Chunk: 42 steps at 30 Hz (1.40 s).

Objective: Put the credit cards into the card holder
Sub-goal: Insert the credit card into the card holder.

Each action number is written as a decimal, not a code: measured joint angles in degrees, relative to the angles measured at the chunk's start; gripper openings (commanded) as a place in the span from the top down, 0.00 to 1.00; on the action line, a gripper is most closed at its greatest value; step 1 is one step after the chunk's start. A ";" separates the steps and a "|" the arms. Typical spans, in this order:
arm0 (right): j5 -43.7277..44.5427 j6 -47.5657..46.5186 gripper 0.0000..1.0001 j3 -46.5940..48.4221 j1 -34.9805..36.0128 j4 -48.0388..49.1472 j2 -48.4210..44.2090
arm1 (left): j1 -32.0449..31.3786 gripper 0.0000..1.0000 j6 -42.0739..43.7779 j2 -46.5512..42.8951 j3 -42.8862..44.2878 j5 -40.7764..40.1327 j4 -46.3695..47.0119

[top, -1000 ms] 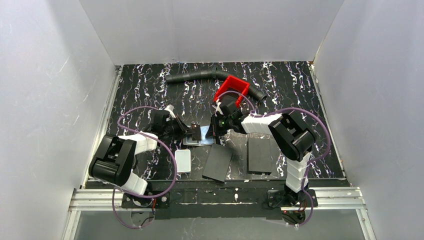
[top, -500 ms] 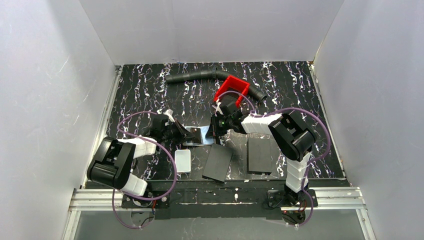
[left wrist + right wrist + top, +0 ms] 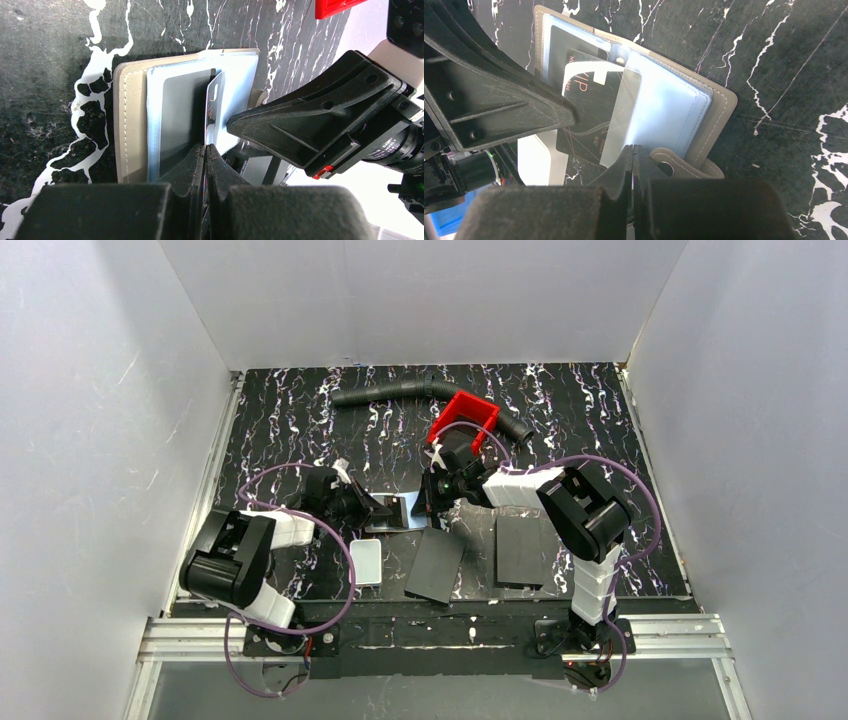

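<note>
The grey-brown card holder (image 3: 403, 514) lies open on the table between my two grippers, its silver-blue sleeves up (image 3: 127, 125) (image 3: 719, 107). My left gripper (image 3: 383, 508) (image 3: 205, 147) is shut on one credit card (image 3: 214, 105), held on edge over the sleeves. In the right wrist view this card (image 3: 584, 110) is dark with pale lettering and sits partly under a clear sleeve leaf (image 3: 621, 120). My right gripper (image 3: 430, 508) (image 3: 632, 147) is shut on that leaf's edge, beside the clasp tab (image 3: 679, 165). No fanned stack of cards is in view.
A white rounded box (image 3: 366, 561) lies near the left arm. Two flat black panels (image 3: 436, 565) (image 3: 520, 548) lie at the front. A red tray (image 3: 465, 418) and a black hose (image 3: 400, 392) are at the back. White walls enclose the table.
My left arm has shifted slightly, its gripper drawing a little to the front with the card. The right arm and the card holder have stayed put.
</note>
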 measured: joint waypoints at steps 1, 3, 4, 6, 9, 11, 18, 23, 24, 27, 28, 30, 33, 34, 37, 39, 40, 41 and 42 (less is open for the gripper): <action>0.00 0.00 0.99 0.00 -0.02 0.00 -0.02 | 0.07 1.00 0.00 0.00 0.00 0.07 0.00; -0.04 0.00 0.99 0.00 -0.02 0.02 0.00 | 0.13 1.00 0.04 0.15 0.11 0.31 -0.02; -0.04 0.00 0.99 0.00 -0.04 0.00 0.00 | 0.13 1.00 0.04 0.39 0.24 0.46 0.00; -0.04 0.00 0.99 0.00 -0.04 0.00 0.00 | 0.17 1.00 0.04 1.03 0.57 0.57 0.04; -0.07 0.00 0.99 0.00 -0.07 0.00 0.00 | 0.35 1.00 -0.07 1.90 0.76 0.83 0.52; -0.07 0.00 0.99 0.00 -0.07 0.00 0.00 | 0.39 1.00 -0.22 1.99 0.76 0.83 0.68; -0.17 0.00 0.99 0.00 -0.09 0.04 0.00 | 0.39 1.00 -1.22 1.97 0.33 0.20 2.60; -0.22 0.02 0.99 -0.07 -0.09 0.15 0.00 | 0.39 1.00 -3.13 2.08 -1.14 -0.17 5.53; -0.22 0.07 0.99 -0.13 -0.09 0.24 0.00 | 0.39 1.00 -3.28 2.27 -1.16 -0.13 5.99; -0.24 0.17 0.99 -0.37 -0.11 0.61 0.00 | 0.39 1.00 -3.87 3.17 -1.16 0.35 7.15; -0.31 0.22 0.99 -0.39 -0.15 0.72 0.00 | 0.39 1.00 -4.07 3.56 -1.16 0.61 7.56; -0.39 0.26 0.99 -0.50 -0.15 0.96 0.00 | 0.39 1.00 -4.50 4.48 -1.16 1.27 8.44; -0.50 0.35 0.99 -0.74 -0.15 1.44 0.00 | 0.39 1.00 -4.74 5.46 -1.16 2.19 9.62; -0.55 0.37 0.99 -0.76 -0.15 1.49 0.00 | 0.39 1.00 -4.72 5.64 -1.16 2.43 9.86; -0.59 0.37 0.99 -0.76 -0.15 1.49 0.00 | 0.39 0.94 -4.70 6.12 -1.14 3.13 10.51; -0.61 0.37 0.99 -0.76 -0.15 1.49 0.00 | 0.39 0.84 -4.66 6.21 -1.11 3.58 10.67; -0.61 0.37 0.99 -0.76 -0.15 1.49 0.00 | 0.39 0.80 -4.66 6.27 -1.07 3.76 10.64; -0.63 0.39 0.99 -0.76 -0.15 1.53 0.00 | 0.39 0.75 -4.68 6.38 -1.05 3.89 10.62; -0.63 0.37 0.99 -0.76 -0.15 1.53 0.00 | 0.39 0.73 -4.61 6.45 -1.05 3.93 10.58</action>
